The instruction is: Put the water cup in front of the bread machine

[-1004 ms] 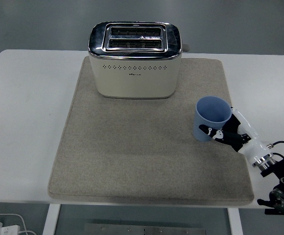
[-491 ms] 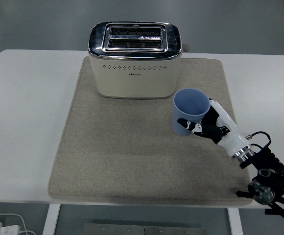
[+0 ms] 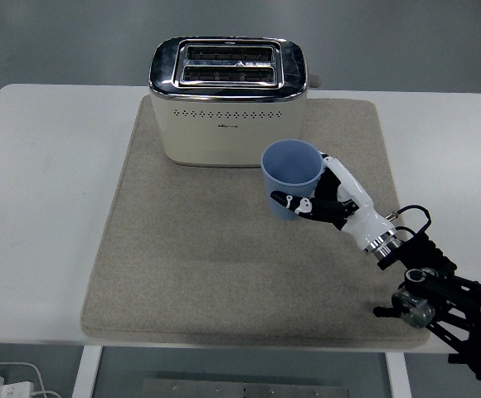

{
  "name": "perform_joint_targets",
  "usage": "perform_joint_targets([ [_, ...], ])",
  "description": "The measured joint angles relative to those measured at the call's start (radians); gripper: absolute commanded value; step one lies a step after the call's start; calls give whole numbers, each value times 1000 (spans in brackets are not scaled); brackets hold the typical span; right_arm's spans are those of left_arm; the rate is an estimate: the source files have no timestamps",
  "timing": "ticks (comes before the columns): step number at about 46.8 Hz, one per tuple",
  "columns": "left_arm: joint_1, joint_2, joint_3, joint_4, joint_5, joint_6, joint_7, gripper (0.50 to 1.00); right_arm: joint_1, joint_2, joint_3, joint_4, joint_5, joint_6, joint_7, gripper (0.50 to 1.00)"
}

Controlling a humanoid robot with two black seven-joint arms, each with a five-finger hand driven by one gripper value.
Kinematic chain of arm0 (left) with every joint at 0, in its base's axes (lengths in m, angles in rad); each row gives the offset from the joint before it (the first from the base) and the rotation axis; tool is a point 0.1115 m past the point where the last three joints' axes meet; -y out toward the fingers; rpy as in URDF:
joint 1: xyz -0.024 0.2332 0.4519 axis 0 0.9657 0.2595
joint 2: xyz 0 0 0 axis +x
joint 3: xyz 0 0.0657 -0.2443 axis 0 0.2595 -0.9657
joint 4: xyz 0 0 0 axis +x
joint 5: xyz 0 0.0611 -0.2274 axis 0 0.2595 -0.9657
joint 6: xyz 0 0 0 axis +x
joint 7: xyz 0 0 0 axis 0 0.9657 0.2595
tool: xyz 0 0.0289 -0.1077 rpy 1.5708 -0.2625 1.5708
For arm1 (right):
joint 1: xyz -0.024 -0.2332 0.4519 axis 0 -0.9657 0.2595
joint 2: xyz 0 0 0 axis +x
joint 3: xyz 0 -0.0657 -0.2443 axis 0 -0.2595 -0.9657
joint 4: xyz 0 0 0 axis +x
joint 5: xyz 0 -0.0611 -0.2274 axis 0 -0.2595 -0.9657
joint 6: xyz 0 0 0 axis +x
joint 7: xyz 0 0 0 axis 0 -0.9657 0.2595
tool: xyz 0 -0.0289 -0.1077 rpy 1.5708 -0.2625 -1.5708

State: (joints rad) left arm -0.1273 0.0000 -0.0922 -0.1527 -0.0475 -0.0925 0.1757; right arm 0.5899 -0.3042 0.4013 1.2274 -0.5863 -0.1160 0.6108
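A light blue water cup (image 3: 289,176) is upright in my right hand (image 3: 322,199), whose black and white fingers wrap its right side. The cup hangs just in front of the right half of the cream toaster (image 3: 228,101), close to its front face; whether its base touches the mat is not visible. The toaster stands at the back of a beige mat (image 3: 199,257), with two empty slots on its chrome top. My right arm (image 3: 439,290) comes in from the lower right corner. The left arm is out of sight.
The mat covers most of the white table (image 3: 41,207). White cables (image 3: 8,381) lie on the floor below the table's near left edge.
My right hand has carried the cup leftward and slightly away from me, from the mat's right side to a spot just before the toaster. The arm has reached further in.
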Motion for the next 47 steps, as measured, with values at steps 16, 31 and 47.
perform_joint_targets([
  [16,0,0,0,-4,0,0,-1,1000,82,126,-55,-124,7,-7,0,621],
  [31,0,0,-1,-7,0,1,0,1000,142,192,-85,-193,17,-5,0,625],
  [47,0,0,-1,-7,0,0,0,1000,157,266,-99,-279,25,-5,0,629],
])
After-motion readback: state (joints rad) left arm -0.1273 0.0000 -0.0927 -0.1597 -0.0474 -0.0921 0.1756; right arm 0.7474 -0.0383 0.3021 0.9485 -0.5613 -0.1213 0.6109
